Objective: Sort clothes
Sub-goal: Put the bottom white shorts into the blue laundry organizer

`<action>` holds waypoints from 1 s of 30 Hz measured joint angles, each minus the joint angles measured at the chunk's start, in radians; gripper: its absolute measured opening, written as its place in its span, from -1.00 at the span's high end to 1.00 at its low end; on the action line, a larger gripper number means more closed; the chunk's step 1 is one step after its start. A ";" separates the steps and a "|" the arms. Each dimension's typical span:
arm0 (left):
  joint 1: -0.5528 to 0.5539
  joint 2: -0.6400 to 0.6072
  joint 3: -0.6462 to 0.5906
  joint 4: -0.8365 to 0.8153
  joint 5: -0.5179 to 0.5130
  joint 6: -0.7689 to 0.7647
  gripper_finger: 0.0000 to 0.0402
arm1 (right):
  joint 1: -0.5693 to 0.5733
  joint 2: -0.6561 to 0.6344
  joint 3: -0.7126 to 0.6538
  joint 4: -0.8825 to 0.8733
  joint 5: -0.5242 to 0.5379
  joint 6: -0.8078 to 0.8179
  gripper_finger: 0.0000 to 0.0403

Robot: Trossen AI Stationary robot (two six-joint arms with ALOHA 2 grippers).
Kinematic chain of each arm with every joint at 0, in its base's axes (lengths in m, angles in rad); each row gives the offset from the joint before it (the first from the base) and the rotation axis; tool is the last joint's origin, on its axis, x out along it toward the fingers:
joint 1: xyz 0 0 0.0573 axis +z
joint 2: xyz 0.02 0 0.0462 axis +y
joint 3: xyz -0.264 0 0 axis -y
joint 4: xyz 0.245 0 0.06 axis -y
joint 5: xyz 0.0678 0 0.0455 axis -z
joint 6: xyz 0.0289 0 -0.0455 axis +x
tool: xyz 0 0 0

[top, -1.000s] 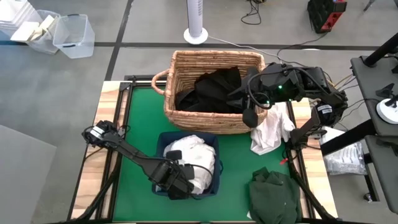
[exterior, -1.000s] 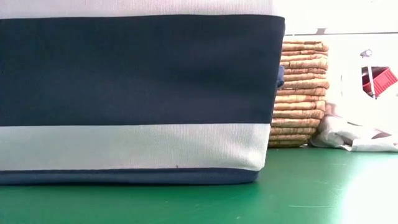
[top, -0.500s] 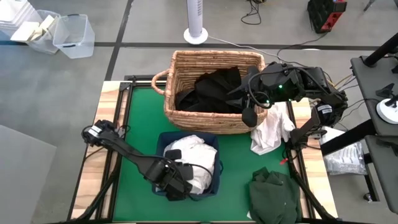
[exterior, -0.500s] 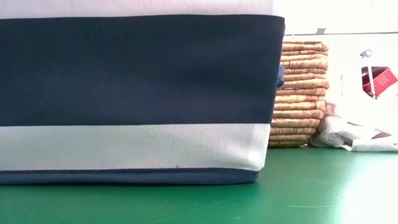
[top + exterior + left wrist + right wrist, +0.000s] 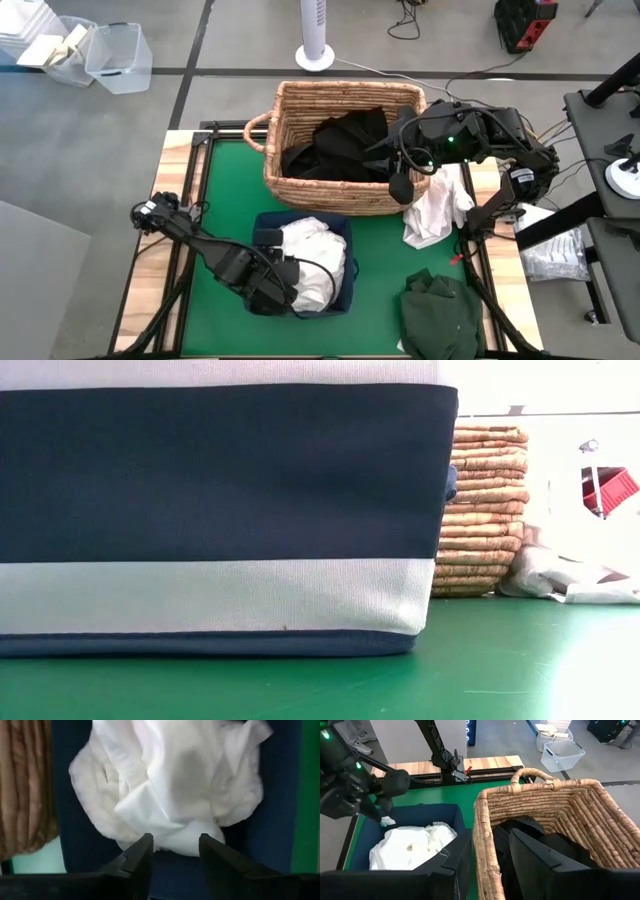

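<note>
Clothes count: white pile (image 5: pixel 312 262) in navy bin (image 5: pixel 338 297), black pile (image 5: pixel 340 145) in wicker basket (image 5: pixel 300 105); one white (image 5: pixel 436 210), one green (image 5: pixel 440 315) on bench (image 5: pixel 225 200).
Left tool (image 5: pixel 175 851) over bin's near-left corner, jaws narrowly apart, empty; right tool (image 5: pixel 400 186) over basket's right rim, partly open, empty.

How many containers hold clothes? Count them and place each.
2: the tan woven wicker basket at the table's far side, and the navy blue square fabric bin in front of it.

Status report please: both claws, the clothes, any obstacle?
Left claw open over white clothes in blue bin. Right claw open at basket rim. White, green garments unsorted. No obstacle.
</note>
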 joint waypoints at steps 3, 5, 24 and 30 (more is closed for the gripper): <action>0.003 -0.002 0.039 -0.008 -0.004 0.040 0.41 | 0.000 0.000 0.000 0.000 0.000 0.000 0.38; 0.003 -0.001 0.071 -0.001 -0.021 0.078 0.52 | 0.000 0.000 0.000 0.000 0.000 0.000 0.37; 0.114 0.004 -0.026 0.365 0.024 0.396 1.00 | 0.000 0.000 0.000 -0.001 0.000 0.004 0.46; 0.111 0.004 -0.169 0.401 0.083 0.357 1.00 | 0.000 -0.005 0.000 -0.012 -0.001 0.012 0.48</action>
